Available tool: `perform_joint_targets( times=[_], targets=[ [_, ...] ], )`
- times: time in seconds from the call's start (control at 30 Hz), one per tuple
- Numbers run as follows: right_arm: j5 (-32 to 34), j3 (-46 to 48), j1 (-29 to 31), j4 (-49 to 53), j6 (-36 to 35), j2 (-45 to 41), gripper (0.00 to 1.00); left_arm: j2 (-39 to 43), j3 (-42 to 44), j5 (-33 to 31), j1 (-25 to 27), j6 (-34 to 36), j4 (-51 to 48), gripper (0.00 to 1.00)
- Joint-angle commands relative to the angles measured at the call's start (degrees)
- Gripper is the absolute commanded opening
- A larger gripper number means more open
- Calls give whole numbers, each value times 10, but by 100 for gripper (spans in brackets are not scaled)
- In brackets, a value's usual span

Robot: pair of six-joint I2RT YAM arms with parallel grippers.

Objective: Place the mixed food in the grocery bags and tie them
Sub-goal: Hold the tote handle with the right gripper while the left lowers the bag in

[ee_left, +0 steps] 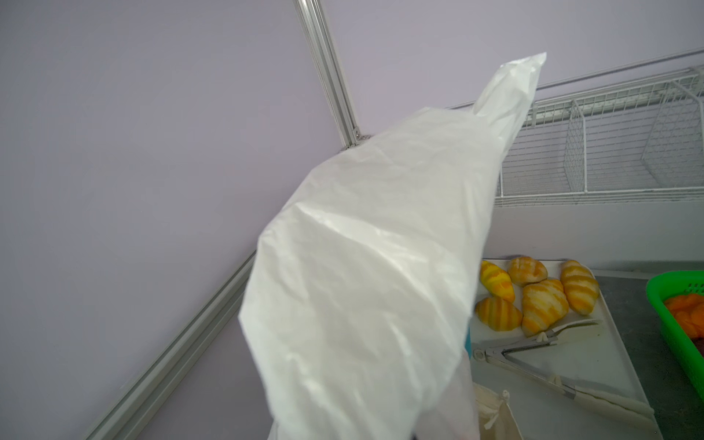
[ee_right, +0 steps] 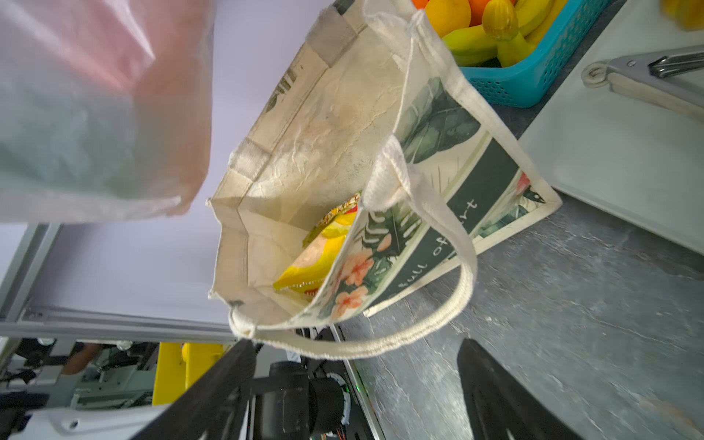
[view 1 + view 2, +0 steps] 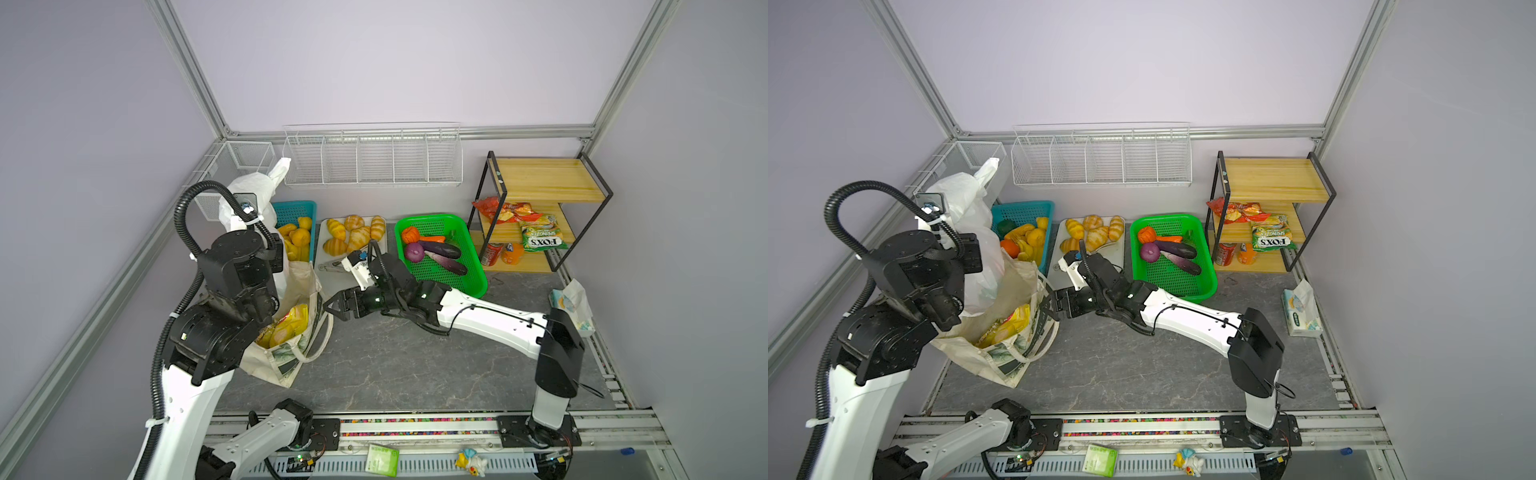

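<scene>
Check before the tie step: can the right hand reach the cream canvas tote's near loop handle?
Probably yes: the right hand is open right at the loop handle of the cream canvas tote, with nothing between them.

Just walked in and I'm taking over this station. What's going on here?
The left arm holds the white plastic bag lifted above the canvas tote, its jaws hidden behind the plastic. The right gripper, jaws open, sits at the tote's loop handle. Yellow snack packets are already inside the tote; the onion and carrot lie in the green basket. Neither bag looks tied.
</scene>
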State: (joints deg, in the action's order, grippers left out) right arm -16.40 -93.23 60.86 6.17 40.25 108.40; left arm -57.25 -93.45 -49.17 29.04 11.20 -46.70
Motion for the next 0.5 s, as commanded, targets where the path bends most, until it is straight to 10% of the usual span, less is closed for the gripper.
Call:
perform_joint_targets(
  times=[0.0,0.2,0.47],
  targets=[
    [-33,-40,6,-25,49,34,82,4,9,20,-4,-6,-3,0],
    [-43,-95,13,-16,64,96,70,6,29,33,-5,-6,3,0],
    [-52,-102,13,-32,77,113,25,8,34,29,-7,1,0,0]
  ],
)
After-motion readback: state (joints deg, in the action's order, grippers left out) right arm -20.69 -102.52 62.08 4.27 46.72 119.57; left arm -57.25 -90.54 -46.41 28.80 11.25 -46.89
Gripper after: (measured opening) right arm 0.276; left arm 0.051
